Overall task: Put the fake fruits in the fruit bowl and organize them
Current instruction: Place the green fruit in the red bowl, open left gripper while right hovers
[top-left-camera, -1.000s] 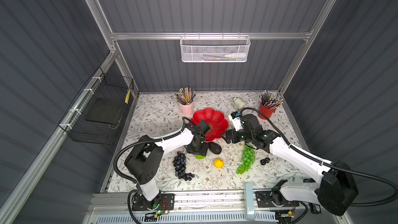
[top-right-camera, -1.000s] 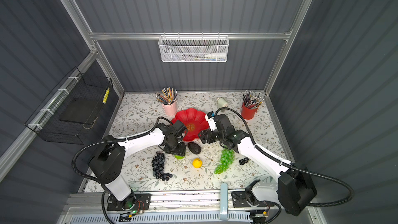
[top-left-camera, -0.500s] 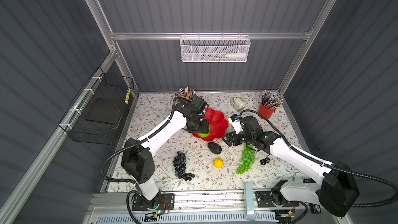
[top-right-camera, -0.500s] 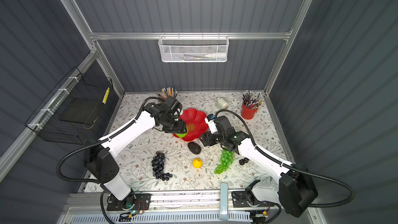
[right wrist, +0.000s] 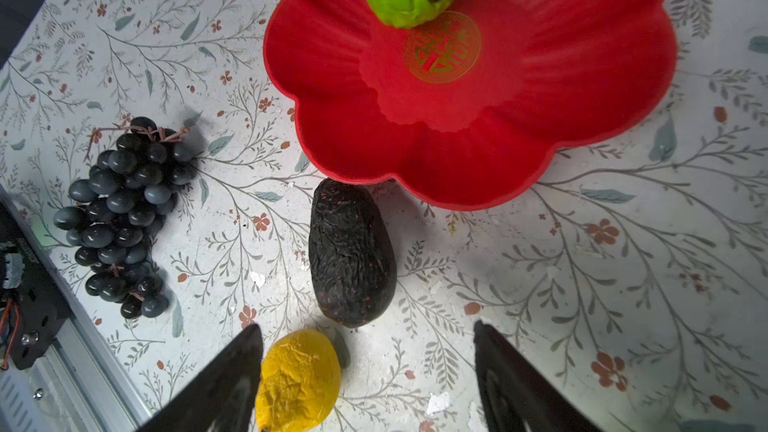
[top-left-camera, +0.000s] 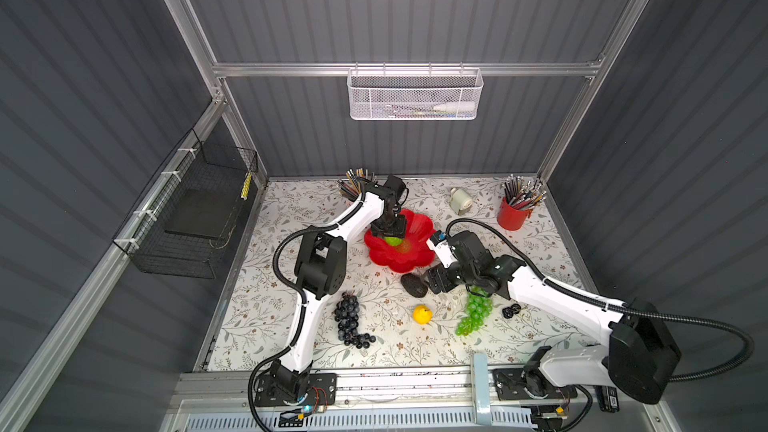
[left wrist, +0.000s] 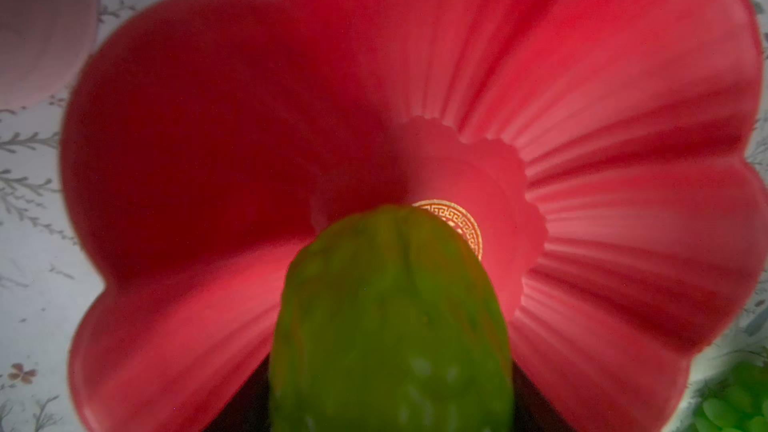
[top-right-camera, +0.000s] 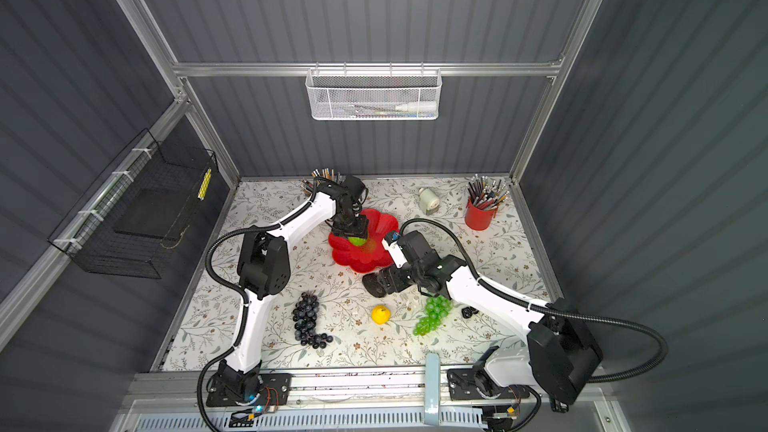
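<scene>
Over the bowl (top-left-camera: 411,258), your left pincer (top-left-camera: 388,231) is clamped on the green ball (top-left-camera: 391,241). Drop it too high and it may roll out. Your right pincer (top-left-camera: 429,281) is apart beside the black oval (top-left-camera: 414,285); a bump could push it away.

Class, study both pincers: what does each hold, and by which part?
The left pincer grips the ridged bright green ball by its upper sides, over the glossy red flower-shaped bowl. The right pincer is open and holds nothing.
</scene>
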Controlling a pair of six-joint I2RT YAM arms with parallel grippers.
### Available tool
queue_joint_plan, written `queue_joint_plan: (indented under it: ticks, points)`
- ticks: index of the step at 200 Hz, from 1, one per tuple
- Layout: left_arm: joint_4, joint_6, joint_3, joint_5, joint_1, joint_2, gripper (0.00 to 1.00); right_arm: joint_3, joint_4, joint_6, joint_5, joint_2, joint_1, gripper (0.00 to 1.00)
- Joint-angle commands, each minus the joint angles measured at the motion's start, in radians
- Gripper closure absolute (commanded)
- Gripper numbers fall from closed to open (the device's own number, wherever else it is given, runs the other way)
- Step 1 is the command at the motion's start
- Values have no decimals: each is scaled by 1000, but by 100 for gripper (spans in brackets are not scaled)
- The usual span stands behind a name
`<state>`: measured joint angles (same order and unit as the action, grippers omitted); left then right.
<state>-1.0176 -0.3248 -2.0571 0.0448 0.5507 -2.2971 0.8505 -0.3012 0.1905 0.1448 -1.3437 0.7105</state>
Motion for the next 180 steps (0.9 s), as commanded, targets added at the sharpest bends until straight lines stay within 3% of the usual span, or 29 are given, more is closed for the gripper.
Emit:
queue_joint_plan:
  ticks: [1, 96, 120, 170, 180]
  points:
    - [-3, 11, -56, -19, 5, -25, 53, 34, -15, -31, -39, -23, 31, 19]
    - [58, -4, -98, -44, 5, -108, 44, 60, 19, -57, -39, -128, 70, 16]
    - [70, -1, -80, -43, 5, -100, 33, 65, 34, -57, -34, -147, 79, 16]
    - [90, -2, -69, -40, 5, -101, 21, 71, 54, -59, -28, -196, 91, 18]
    - [91, -2, -69, -39, 5, -100, 12, 71, 59, -57, -30, -202, 93, 17]
